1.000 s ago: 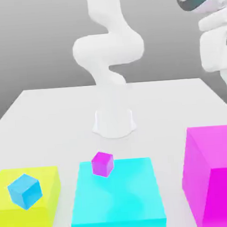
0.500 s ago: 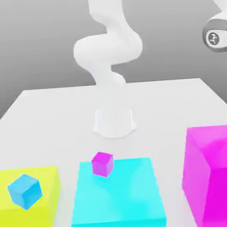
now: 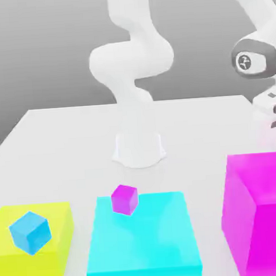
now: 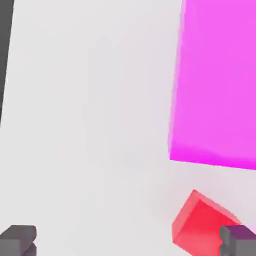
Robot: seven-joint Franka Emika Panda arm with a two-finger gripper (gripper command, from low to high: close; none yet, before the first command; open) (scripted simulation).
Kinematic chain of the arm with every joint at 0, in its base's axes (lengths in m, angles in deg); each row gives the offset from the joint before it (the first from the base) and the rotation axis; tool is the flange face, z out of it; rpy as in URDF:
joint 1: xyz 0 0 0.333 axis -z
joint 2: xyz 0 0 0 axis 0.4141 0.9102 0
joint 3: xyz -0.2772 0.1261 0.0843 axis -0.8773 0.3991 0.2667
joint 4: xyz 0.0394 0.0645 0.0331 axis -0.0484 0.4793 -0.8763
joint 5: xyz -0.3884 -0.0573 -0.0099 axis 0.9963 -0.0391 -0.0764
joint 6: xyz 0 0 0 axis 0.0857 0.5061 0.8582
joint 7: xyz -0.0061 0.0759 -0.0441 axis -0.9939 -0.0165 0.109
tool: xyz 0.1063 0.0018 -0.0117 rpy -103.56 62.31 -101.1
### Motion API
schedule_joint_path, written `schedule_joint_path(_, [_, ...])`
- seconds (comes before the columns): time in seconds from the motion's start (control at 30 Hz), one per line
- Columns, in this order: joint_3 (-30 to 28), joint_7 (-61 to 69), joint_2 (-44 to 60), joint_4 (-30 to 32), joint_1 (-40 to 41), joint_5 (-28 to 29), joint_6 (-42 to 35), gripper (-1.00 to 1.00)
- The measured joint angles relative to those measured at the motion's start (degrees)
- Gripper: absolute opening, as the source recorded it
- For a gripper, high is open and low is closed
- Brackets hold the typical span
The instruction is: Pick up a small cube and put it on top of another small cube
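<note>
Red cube [image 4: 202,224] lies on the tabletop [image 4: 90,125] beside the big magenta block [image 4: 220,80], apparently apart; gripper [image 4: 128,241] wide open, empty.

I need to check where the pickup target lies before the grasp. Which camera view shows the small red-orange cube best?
The hand view: the small red-orange cube lies on the white table, near the huge magenta block, with one dark fingertip in front of its corner. The exterior view gives no sight of it; the magenta block stands on that side.
</note>
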Motion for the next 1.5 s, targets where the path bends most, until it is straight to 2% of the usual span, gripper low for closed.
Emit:
schedule_joint_path(0.47, [-3.2, -30.8, 6.0, 6.1, -1.3, 13.1, 6.1, 0.00])
schedule_joint_path(0.7, [-9.1, -43.4, 11.6, 6.0, -5.8, 22.5, 11.3, 0.00])
schedule_joint_path(0.87, [-16.7, -48.7, 18.7, 4.3, -11.9, 29.4, 16.6, 0.00])
schedule_joint_path(0.9, [-18.3, -49.4, 20.0, 4.0, -13.3, 30.4, 17.6, -1.00])
schedule_joint_path(1.13, [-18.7, -49.6, 20.3, 4.0, -13.6, 30.6, 18.0, -1.00])
schedule_joint_path(1.43, [-9.4, -40.3, 8.4, 6.7, -6.9, 18.6, 9.2, -1.00])
schedule_joint_path(1.5, [-9.5, -38.1, 6.4, 6.3, -6.6, 19.5, 7.5, -1.00])
